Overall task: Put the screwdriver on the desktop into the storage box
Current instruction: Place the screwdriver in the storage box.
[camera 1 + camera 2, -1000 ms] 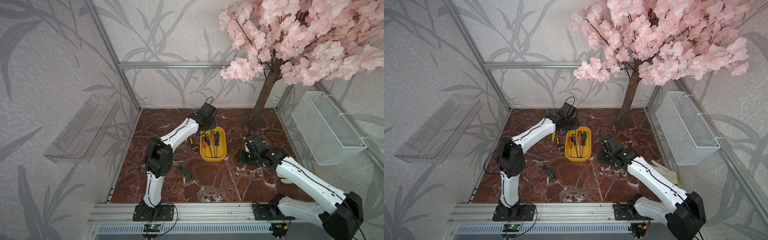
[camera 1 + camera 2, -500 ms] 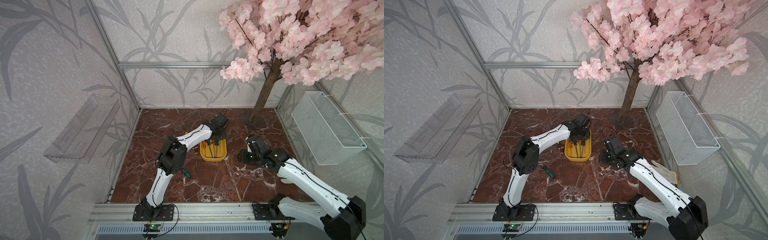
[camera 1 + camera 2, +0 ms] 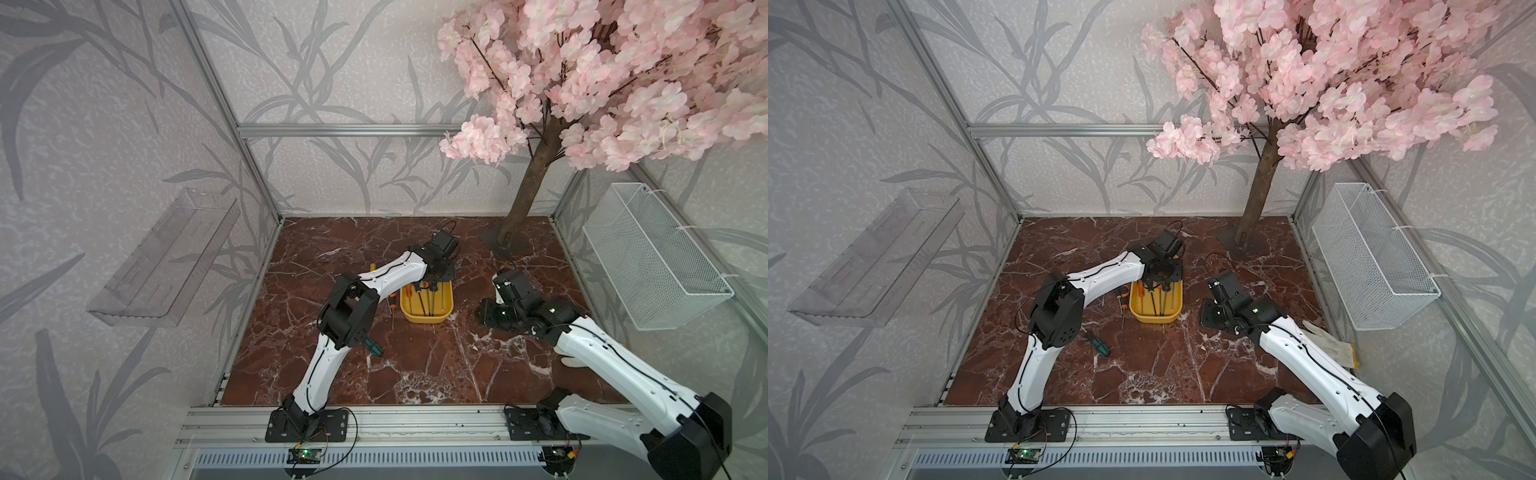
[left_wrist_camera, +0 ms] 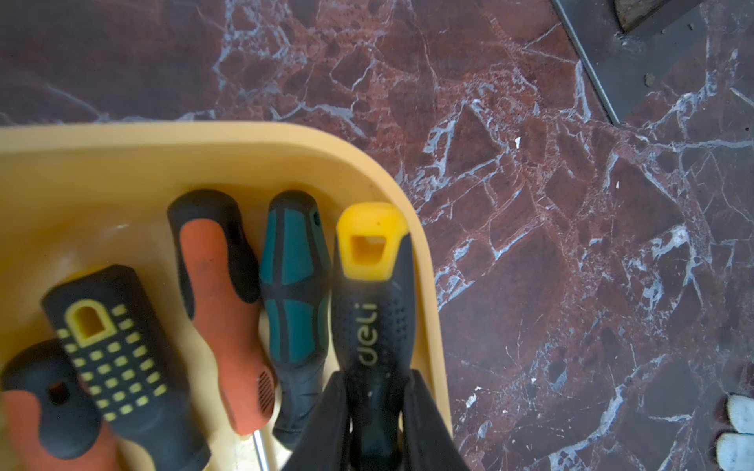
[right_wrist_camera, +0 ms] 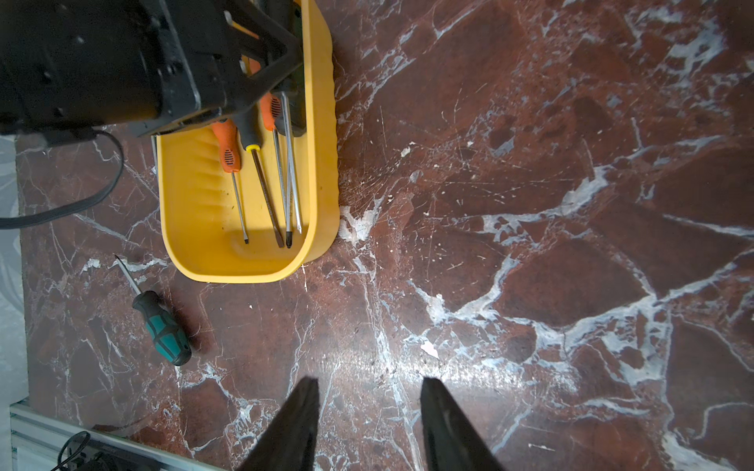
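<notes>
Left pincer clasps black-and-yellow rubber-handled screwdriver, lying inside shallow yellow plastic storage box | step: depositing | next, we judge: let go, lift clear, fetch green-handled screwdriver off marble worktop.

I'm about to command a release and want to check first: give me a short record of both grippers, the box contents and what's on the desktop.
left gripper: over the storage box, jaws against the handle of the black-and-yellow screwdriver
in box: five handles, counting that one
right gripper: open, empty, above bare desktop
on desktop: green-handled screwdriver; second screwdriver beside the box, partly hidden by the left arm
</notes>
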### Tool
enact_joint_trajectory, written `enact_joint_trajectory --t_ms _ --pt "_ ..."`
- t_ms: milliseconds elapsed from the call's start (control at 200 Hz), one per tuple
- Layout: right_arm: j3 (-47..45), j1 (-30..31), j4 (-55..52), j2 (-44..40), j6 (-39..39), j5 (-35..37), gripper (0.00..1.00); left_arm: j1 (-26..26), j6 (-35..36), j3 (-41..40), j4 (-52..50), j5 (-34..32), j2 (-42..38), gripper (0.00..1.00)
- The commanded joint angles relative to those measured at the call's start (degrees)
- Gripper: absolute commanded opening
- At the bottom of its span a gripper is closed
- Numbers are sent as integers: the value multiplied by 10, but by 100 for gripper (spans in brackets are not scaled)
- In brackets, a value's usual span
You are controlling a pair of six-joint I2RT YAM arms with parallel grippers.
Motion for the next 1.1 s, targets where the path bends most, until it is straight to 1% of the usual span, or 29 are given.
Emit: enact_joint_trajectory --t_ms 0,70,315,365,430,655,755,950,1095 --pt "5 -2 -12 0 -4 7 45 -4 -2 -7 6 -2 13 27" --pt "9 -2 -14 1 -5 6 45 -5 -2 -10 6 -3 12 30" --pt "16 -2 -15 7 -4 5 45 -4 1 -14 4 -10 0 31" --pt "18 -2 -15 9 -4 5 45 -5 3 -14 3 -15 -8 34" --pt "21 -2 -17 11 -5 4 45 -4 7 -14 3 -20 -18 35" --pt "27 -2 -16 22 -3 0 46 -3 17 -14 -8 -37 -51 44" --pt "26 -1 -11 23 -1 -5 46 -3 21 -16 -14 -46 -67 46" --pt "34 0 -9 32 -5 -13 47 4 21 -38 -11 -44 -98 49" --pt "46 1 -6 44 -8 -17 47 12 19 -73 -5 -48 -130 52"
